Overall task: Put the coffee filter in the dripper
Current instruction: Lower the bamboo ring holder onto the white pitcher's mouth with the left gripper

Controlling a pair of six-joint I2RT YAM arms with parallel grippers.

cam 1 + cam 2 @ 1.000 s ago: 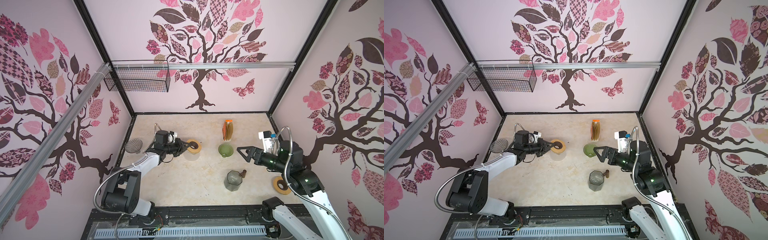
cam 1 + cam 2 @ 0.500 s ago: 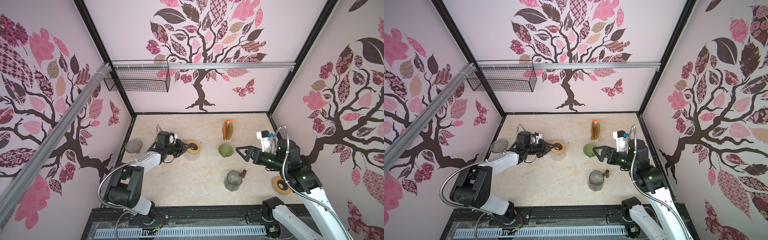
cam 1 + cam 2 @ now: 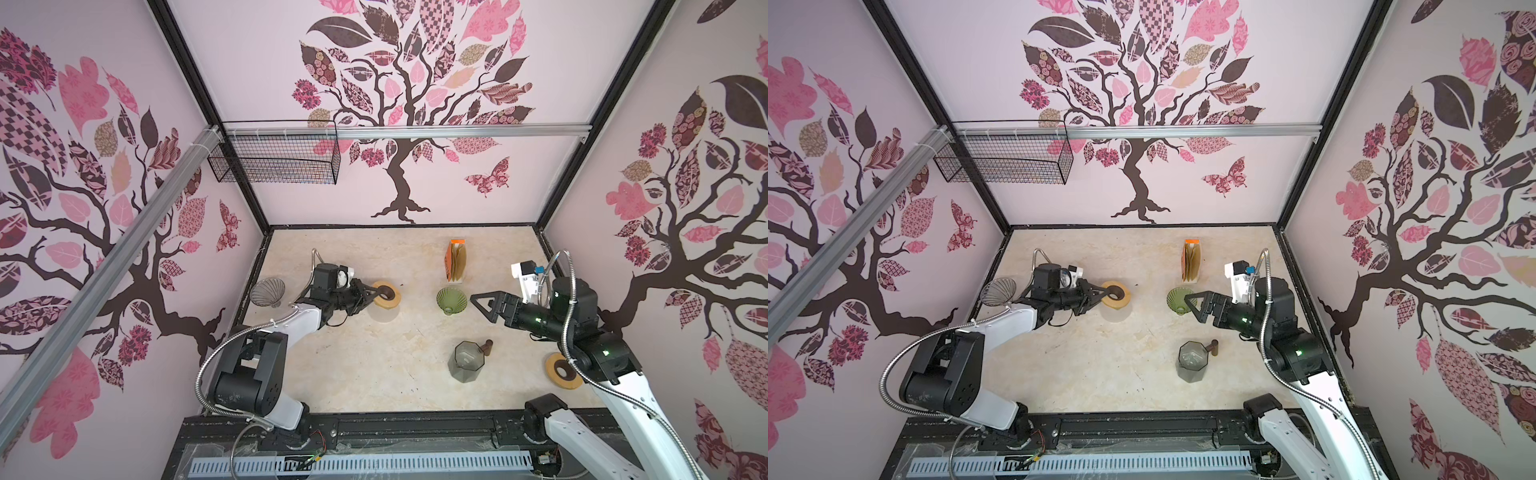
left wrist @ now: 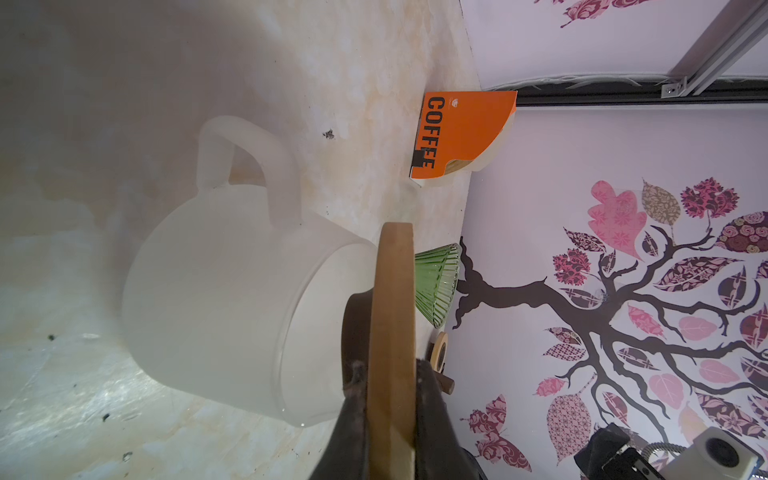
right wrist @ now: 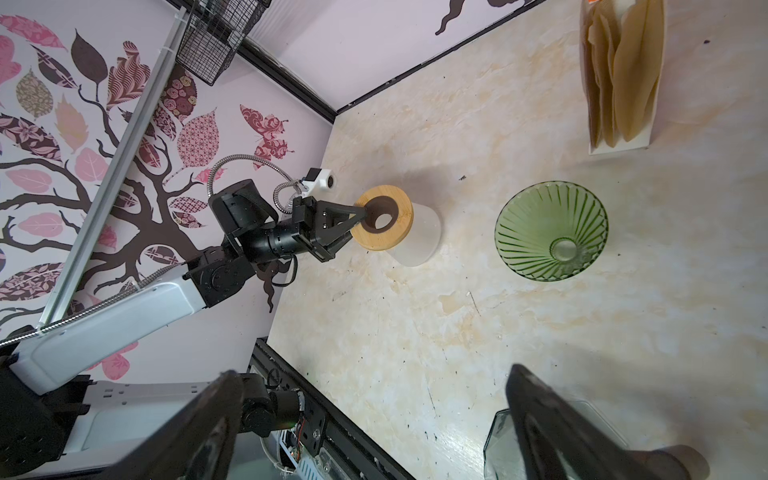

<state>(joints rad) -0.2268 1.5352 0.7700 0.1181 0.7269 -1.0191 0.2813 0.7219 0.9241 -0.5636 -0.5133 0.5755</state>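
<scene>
Filters (image 3: 459, 262) stand on edge in orange holder (image 3: 449, 262).

On the pale marbled tabletop (image 3: 374, 374) stands a frosted mug (image 3: 384, 313), its handle turned to the back wall. A wooden ring (image 3: 395, 297) with a dark hole is held in my left gripper at the mug's mouth. Near the front there is a dark glass jug (image 3: 467, 361) with flat sides and a brown handle. A second wooden ring (image 3: 550, 370) lies flat close to the right wall. A wire cone (image 3: 267, 292) sits beside the left wall. On the back wall, a black wire basket (image 3: 274, 162) hangs from a metal rail (image 3: 457, 132), next to a tree picture (image 3: 401, 191).
</scene>
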